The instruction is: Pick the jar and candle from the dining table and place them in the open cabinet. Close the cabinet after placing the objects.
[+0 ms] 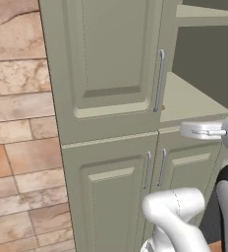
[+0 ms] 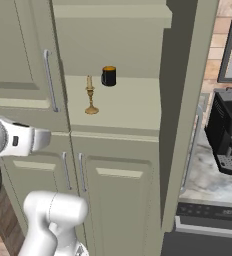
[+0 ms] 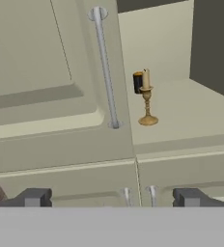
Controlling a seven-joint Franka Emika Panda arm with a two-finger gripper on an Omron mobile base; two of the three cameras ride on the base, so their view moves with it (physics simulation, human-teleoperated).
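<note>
Hand view, from nine o'clock across to three: the closed left door (image 3: 46, 72) of the cabinet (image 3: 61, 149) with its silver bar handle (image 3: 104, 67); then, at about one o'clock from my fingertips, the candle (image 3: 147, 99) upright on the inner shelf (image 3: 191, 116), near its front edge; a short black jar (image 3: 138, 82) stands just behind it, and I cannot tell whether they touch. My gripper (image 3: 112, 198) is spread wide and holds nothing; it hangs in front of the cabinet, clear of the shelf. I can make out the jar on the shelf, so by my judgement that half of the job looks done.

What could go wrong: the candle sits close to the lip, on a thin stem; a careless reach past it, or a door swung hard, could tip it off the shelf or jam it against the panel.

In the right base view, the open right door (image 2: 185, 115) stands edge-on at three o'clock of the shelf; beyond it sits a black appliance (image 2: 228, 132) on a marbled counter (image 2: 208, 180), which crowds the door's outer side.
</note>
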